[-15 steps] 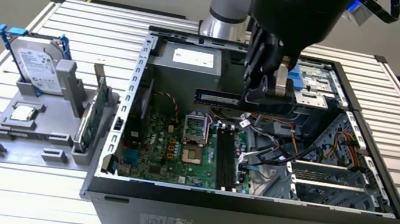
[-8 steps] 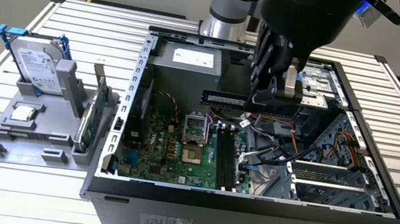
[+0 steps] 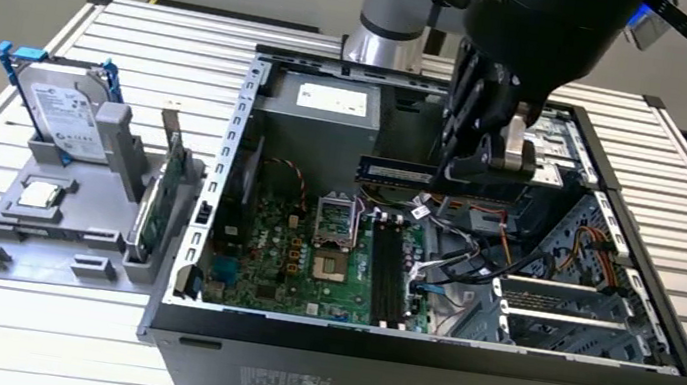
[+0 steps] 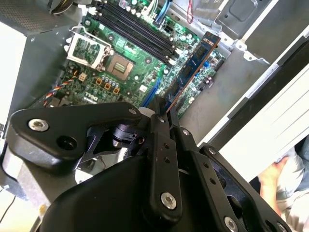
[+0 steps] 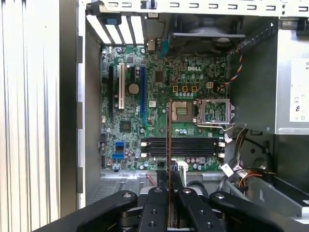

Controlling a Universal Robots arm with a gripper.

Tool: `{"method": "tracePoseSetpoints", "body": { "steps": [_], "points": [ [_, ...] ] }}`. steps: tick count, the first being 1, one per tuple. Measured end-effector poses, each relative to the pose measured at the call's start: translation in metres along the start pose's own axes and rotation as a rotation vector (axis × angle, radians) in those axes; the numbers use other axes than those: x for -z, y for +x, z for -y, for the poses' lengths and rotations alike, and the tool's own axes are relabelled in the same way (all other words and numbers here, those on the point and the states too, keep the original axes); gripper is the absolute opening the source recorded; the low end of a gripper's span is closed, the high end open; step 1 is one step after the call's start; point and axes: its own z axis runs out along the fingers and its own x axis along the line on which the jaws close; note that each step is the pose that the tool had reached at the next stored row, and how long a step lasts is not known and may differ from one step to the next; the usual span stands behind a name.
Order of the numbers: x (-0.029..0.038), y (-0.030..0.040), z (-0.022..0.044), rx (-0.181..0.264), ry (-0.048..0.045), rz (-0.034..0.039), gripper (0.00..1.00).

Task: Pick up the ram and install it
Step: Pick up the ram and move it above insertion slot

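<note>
gripper clamping ram over open case | cables beneath | hard drive at case's nine o'clock, exterior view | slatted table

The arm came in from up top, its chunky black wrist pointing pretty much straight down. The gripper had its fingers pinched tight near the middle of the ram, which stuck out level toward the exterior view's left and right.
</note>
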Motion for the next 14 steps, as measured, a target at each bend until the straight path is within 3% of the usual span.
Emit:
{"method": "tracePoseSetpoints", "body": {
  "steps": [14],
  "points": [
    [0.0003, -0.0002, 0.0127, 0.000, 0.0000, 0.0000, 0.00]
  ]
}}
